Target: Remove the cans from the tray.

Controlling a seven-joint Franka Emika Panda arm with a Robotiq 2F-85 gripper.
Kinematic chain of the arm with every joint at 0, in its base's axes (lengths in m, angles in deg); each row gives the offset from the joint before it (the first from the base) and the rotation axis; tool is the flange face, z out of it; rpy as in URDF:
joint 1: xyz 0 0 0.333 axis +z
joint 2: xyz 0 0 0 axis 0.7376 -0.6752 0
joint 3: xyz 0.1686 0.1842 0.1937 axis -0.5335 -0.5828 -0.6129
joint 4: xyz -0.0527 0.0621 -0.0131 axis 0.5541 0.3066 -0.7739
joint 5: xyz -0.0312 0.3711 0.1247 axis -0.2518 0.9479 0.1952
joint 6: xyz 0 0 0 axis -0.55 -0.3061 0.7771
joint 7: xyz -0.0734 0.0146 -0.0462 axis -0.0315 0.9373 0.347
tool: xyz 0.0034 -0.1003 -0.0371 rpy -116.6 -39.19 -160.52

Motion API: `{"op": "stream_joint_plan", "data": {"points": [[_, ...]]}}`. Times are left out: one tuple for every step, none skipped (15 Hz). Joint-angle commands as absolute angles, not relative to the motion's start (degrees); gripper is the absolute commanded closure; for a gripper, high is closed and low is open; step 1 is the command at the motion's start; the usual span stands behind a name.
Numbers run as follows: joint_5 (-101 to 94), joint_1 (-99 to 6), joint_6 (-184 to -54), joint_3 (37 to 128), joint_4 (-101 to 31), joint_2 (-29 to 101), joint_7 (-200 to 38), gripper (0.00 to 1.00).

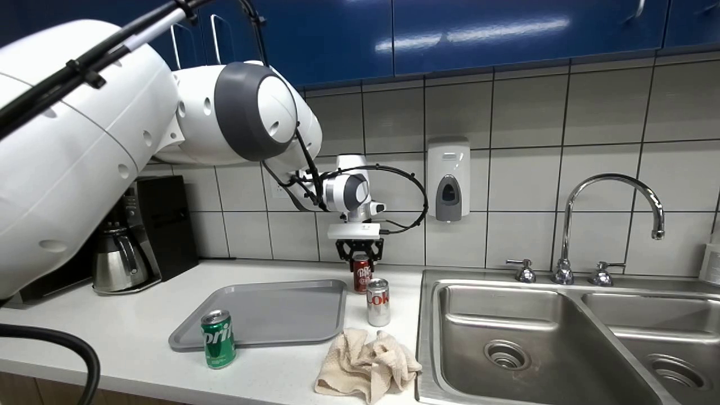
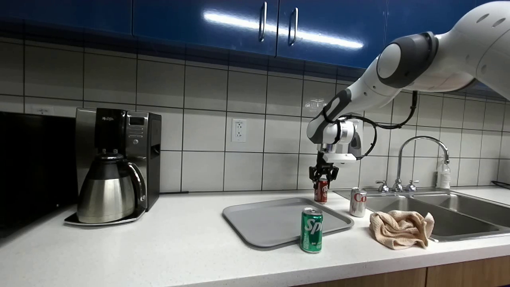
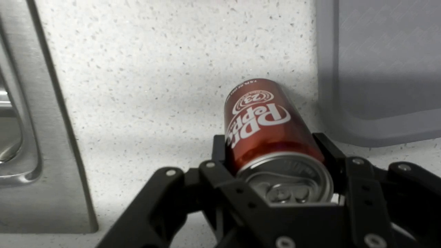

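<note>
The dark red can (image 1: 363, 275) is upright between the fingers of my gripper (image 1: 360, 264), beside the back corner of the grey tray (image 1: 270, 309). In the wrist view both fingers (image 3: 269, 137) lie against the sides of the dark red can (image 3: 265, 120), near its top. It looks to be at counter level; I cannot tell whether it touches. The silver-white can (image 1: 378, 304) stands on the counter right of the tray, also in an exterior view (image 2: 357, 202). The green can (image 1: 218, 340) stands on the counter at the tray's front edge (image 2: 311, 231).
A crumpled beige towel (image 1: 365, 365) lies in front of the silver-white can. The steel sink (image 1: 506, 326) with its faucet (image 1: 568, 236) is to the right. A steel coffee pot (image 2: 107, 195) and coffee maker (image 2: 143, 159) stand left. The tiled wall is close behind the gripper.
</note>
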State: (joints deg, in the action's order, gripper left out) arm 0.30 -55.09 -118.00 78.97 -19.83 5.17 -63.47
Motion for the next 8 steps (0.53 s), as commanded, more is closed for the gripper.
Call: {"op": "stream_joint_plan", "data": {"points": [[-0.68, -54.63, -114.95, 79.55, -17.01, 4.46, -64.91, 0.12], [-0.71, -54.62, -114.81, 79.56, -17.05, 4.48, -64.86, 0.11], [-0.75, -54.59, -114.68, 79.59, -17.02, 4.51, -64.91, 0.06], [-0.76, -54.58, -114.53, 79.59, -16.9, 4.55, -64.91, 0.01], [-0.73, -54.59, -114.4, 79.57, -16.75, 4.57, -64.9, 0.0], [-0.7, -54.61, -114.41, 79.56, -16.76, 4.69, -64.89, 0.0], [-0.62, -54.67, -114.53, 79.49, -16.87, 4.88, -64.8, 0.0], [-0.53, -54.75, -114.81, 79.39, -17.16, 5.18, -64.66, 0.0]]}}
